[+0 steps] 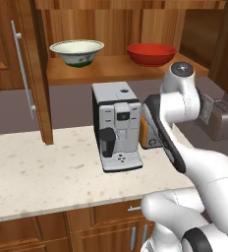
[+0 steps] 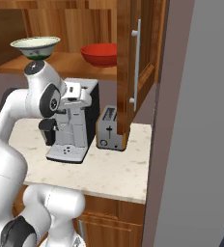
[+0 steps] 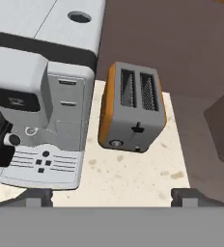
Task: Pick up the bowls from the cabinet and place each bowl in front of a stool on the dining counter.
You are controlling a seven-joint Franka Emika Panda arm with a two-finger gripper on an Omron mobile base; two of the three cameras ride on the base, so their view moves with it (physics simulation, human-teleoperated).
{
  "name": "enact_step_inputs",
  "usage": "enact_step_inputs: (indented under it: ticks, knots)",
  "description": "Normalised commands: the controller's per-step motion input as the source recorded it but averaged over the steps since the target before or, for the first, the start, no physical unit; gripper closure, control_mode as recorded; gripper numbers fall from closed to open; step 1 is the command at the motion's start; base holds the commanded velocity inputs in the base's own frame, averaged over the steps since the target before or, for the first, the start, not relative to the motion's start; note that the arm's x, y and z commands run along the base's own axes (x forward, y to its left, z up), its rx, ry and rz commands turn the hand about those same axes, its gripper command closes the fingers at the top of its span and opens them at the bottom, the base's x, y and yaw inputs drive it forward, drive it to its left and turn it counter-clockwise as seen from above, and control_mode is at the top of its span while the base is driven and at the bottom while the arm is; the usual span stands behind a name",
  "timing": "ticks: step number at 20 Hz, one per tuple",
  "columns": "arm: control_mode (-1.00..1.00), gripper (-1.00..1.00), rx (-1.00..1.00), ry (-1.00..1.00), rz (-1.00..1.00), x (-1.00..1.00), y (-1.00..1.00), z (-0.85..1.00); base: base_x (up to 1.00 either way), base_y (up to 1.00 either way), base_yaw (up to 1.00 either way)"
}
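Two bowls stand on the plank shelf of the open cabinet [image 1: 117, 69]: the cream-white bowl with a green band [image 1: 77, 51] [image 2: 35, 47] on the left and the glossy red bowl [image 1: 151, 53] [image 2: 100, 54] on the right. My gripper [image 3: 113, 197] is open, its two dark tips wide apart with nothing between them. It looks down on the toaster and coffee machine. In the base views my hand hangs below the shelf, under the red bowl and apart from it. The dining counter and the stools are out of view.
A grey coffee machine [image 1: 116, 125] [image 2: 70, 130] [image 3: 41, 96] and an orange-sided toaster [image 3: 132, 108] [image 2: 109, 128] stand on the speckled stone top over the drawers [image 1: 32, 172]. The cabinet doors [image 1: 17, 64] [image 2: 133, 62] hang open on both sides. A grey wall [image 2: 196, 120] closes the right.
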Motion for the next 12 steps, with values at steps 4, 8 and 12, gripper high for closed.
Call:
enact_step_inputs:
  ticks: [4, 8, 12]
  knots:
    - [-1.0, -1.0, -0.33, -0.06, 0.01, 0.0, 0.0, 0.4, 0.0, 0.0, 0.0]
    - [-1.0, -1.0, -0.25, -0.05, 0.0, 0.0, 0.0, 0.73, 0.0, 0.0, 0.0]
    - [-1.0, -1.0, -0.25, -0.05, 0.0, 0.0, 0.01, 0.66, 0.0, 0.0, 0.0]
